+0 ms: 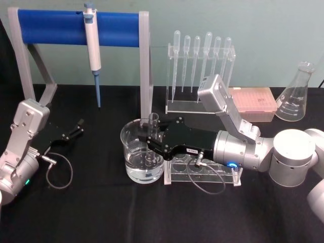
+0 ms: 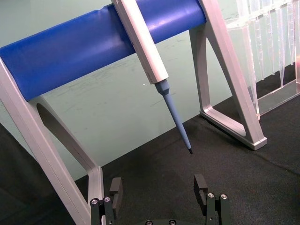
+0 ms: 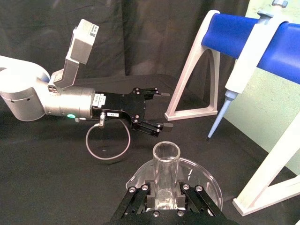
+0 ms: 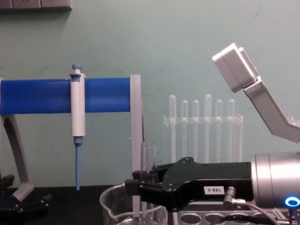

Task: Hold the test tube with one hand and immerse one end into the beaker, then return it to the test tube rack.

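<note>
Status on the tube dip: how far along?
Done: right gripper has the test tube clamped upright. In hand: the dip, with the tube's lower end inside the beaker, apparently in the water. Left: return it to the test tube rack beside the beaker. Left gripper idle, open, far left.

Soft, even light is falling from above and washing the pale wall point(image 1: 253, 30) without any hard edges. The black cloth on the counter point(image 1: 101, 212) is swallowing most of it, so shadows under the things are barely showing. Small bright glints are sitting on the beaker point(image 1: 130, 152) and its water, on the test tube point(image 3: 165, 180) and on the flask point(image 1: 296, 96). The blue bar point(image 1: 55, 26) is carrying a long sheen. A blue lamp point(image 1: 232, 165) is glowing on the right arm, a green lamp point(image 1: 26, 182) on the left.
</note>
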### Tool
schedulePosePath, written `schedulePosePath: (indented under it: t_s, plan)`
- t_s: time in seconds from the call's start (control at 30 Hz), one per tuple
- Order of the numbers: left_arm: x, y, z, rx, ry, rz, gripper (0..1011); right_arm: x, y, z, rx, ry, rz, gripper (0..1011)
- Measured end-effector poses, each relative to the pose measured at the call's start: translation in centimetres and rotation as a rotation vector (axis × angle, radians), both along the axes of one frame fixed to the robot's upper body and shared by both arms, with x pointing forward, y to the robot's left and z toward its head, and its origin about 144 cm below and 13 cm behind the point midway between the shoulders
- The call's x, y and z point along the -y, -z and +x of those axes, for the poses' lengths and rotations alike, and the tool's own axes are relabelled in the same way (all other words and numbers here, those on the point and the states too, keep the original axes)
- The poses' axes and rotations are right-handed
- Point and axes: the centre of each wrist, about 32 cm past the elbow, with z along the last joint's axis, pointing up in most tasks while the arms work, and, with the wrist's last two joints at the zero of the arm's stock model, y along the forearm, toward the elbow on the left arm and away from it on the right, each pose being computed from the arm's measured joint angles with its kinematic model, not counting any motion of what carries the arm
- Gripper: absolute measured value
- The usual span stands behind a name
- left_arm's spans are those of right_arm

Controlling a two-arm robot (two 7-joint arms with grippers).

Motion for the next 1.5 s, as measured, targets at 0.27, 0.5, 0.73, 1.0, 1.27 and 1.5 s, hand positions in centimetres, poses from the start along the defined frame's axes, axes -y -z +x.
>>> schedulePosePath:
  t_s: [0.27, 0.5, 0.73, 1.0, 1.27, 1.5]
  plan:
    - [0.0, 0.0, 0.0, 0.0, 0.0, 0.0, 1000, 0.0, 0.0, 0.0, 0.0, 0.0, 0.0, 226]
    - [0.0, 0.0, 0.0, 0.0, 0.0, 0.0, 1000, 0.0, 0.0, 0.0, 0.0, 0.0, 0.0, 227]
    - [0.0, 0.0, 0.0, 0.0, 0.0, 0.0, 1000, 0.0, 0.0, 0.0, 0.0, 0.0, 0.0, 226]
    - [0.0, 0.0, 0.0, 0.0, 0.0, 0.0, 1000, 0.0, 0.0, 0.0, 0.0, 0.0, 0.0, 226]
    - [0.0, 0.0, 0.0, 0.0, 0.0, 0.0, 1000, 0.0, 0.0, 0.0, 0.0, 0.0, 0.0, 226]
    - [0.0, 0.0, 0.0, 0.0, 0.0, 0.0, 1000, 0.0, 0.0, 0.0, 0.0, 0.0, 0.0, 226]
